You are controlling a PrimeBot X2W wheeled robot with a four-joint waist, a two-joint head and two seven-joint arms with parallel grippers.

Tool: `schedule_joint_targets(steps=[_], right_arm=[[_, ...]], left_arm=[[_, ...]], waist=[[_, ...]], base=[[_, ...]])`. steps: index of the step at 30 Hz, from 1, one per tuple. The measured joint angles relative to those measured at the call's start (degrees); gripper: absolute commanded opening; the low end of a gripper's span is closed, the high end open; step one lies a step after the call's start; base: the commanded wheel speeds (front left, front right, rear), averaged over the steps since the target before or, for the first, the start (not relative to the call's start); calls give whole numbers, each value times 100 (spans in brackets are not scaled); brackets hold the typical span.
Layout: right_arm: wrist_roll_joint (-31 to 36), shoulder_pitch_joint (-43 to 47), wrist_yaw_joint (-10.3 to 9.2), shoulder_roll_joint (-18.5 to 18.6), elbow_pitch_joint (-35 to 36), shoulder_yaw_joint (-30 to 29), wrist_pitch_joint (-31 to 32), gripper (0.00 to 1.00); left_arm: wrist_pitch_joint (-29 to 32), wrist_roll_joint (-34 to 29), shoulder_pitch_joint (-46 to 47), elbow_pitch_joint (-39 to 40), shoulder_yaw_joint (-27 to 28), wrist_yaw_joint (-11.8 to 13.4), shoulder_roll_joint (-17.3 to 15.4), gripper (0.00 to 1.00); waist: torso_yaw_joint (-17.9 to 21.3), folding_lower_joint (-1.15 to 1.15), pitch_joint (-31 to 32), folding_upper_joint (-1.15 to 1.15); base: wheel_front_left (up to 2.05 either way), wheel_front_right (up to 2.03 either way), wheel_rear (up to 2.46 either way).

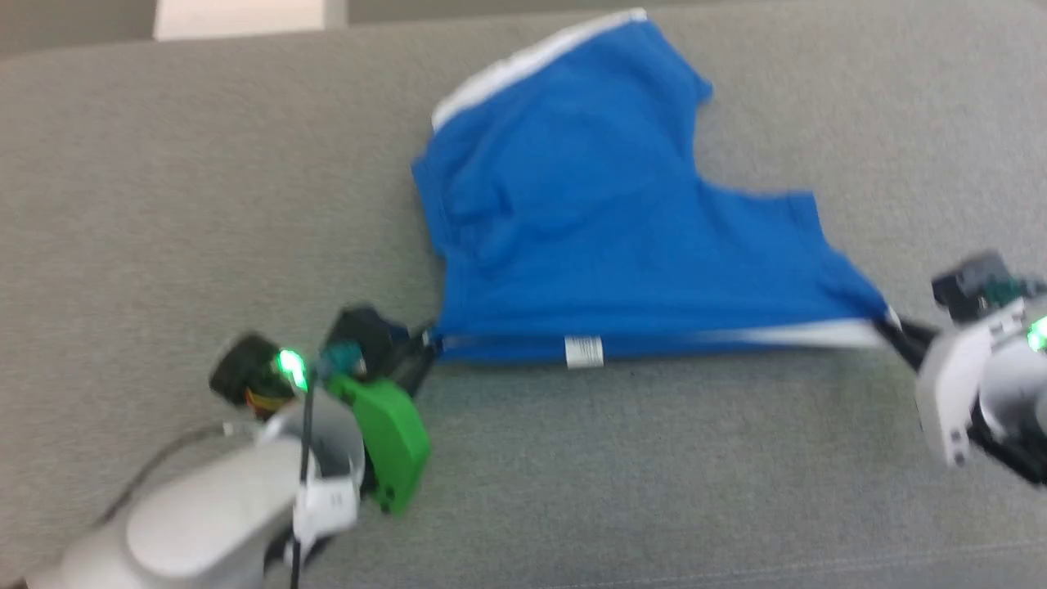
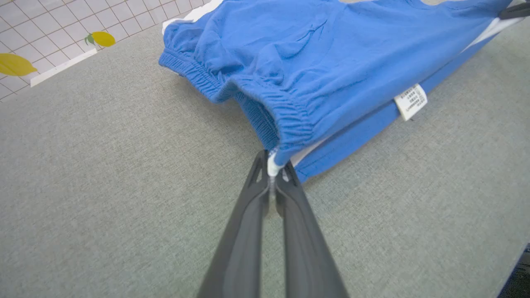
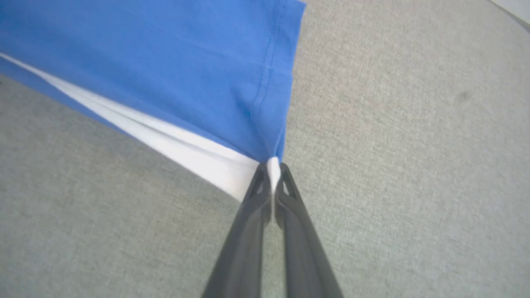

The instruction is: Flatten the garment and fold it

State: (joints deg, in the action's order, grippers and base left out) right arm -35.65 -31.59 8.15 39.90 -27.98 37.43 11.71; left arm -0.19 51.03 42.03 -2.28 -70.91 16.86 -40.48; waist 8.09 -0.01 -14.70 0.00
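Note:
The garment (image 1: 605, 221), royal-blue shorts with white trim, lies on the grey cushion, its near edge pulled taut between both arms. My left gripper (image 1: 429, 339) is shut on the near-left corner, at the end of the elastic waistband (image 2: 285, 120). In the left wrist view the left gripper (image 2: 274, 165) pinches blue cloth and a bit of white trim. My right gripper (image 1: 887, 323) is shut on the near-right corner, where the white side stripe (image 3: 182, 145) ends; the right gripper (image 3: 273, 167) clamps that white tip. A small white label (image 1: 584, 352) hangs at the middle of the stretched edge.
The grey fabric cushion (image 1: 204, 180) spreads wide on all sides of the shorts. Beyond its far edge the left wrist view shows a tiled wall (image 2: 45, 29) with yellow leaf marks (image 2: 103, 38). A pale strip (image 1: 237, 16) lies past the cushion's back edge.

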Motion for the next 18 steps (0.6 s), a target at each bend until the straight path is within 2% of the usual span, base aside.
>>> schedule_joint_targets(steps=[10,15,18], right_arm=[[30,2058,18,396,1157,-1210,669,0],[230,2959,42,438,1723,-1841,975,0],[321,3138,42,393,2097,-2256,1026,0]], left_arm=[[12,-4,-1193,620,-229,289,-56,0],[125,-157,-1729,839,-283,338,-32,0],[144,-229,-1783,889,-270,400,-19,0]], waist=[[-293,0,593,0],[-422,0,734,0],[-496,0,741,0]], base=[[0,0,0],[0,0,0],[0,0,0]])
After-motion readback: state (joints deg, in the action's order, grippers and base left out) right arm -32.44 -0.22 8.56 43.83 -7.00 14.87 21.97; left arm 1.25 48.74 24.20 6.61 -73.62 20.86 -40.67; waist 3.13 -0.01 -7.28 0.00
